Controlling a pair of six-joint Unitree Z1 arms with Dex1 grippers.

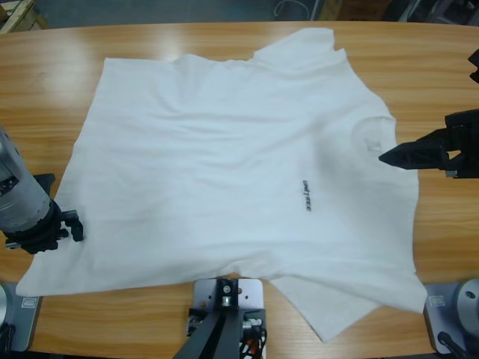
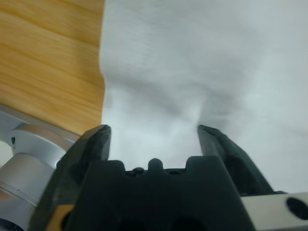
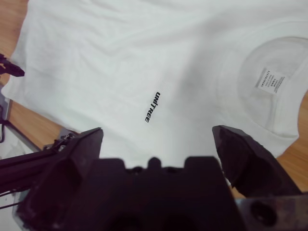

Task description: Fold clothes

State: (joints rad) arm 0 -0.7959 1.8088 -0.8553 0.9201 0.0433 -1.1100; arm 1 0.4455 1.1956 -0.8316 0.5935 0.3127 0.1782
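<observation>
The white T-shirt (image 1: 224,149) lies spread flat on the wooden table (image 1: 441,67), collar to the right and hem to the left. Small dark letters (image 1: 304,196) run across its chest. My left gripper (image 1: 66,224) sits at the hem's near-left corner. In the left wrist view it (image 2: 154,134) is open, low over the shirt's cloth (image 2: 202,57) just inside its edge. My right gripper (image 1: 391,158) hovers by the collar (image 1: 372,138). In the right wrist view it (image 3: 159,134) is open above the shirt (image 3: 120,57), with the letters (image 3: 151,107) and the neck label (image 3: 268,79) ahead.
Bare wood (image 1: 60,82) shows beyond the hem on the left, and a strip (image 1: 112,314) along the near edge. One sleeve (image 1: 352,299) spreads toward the near right, the other (image 1: 307,45) toward the far edge.
</observation>
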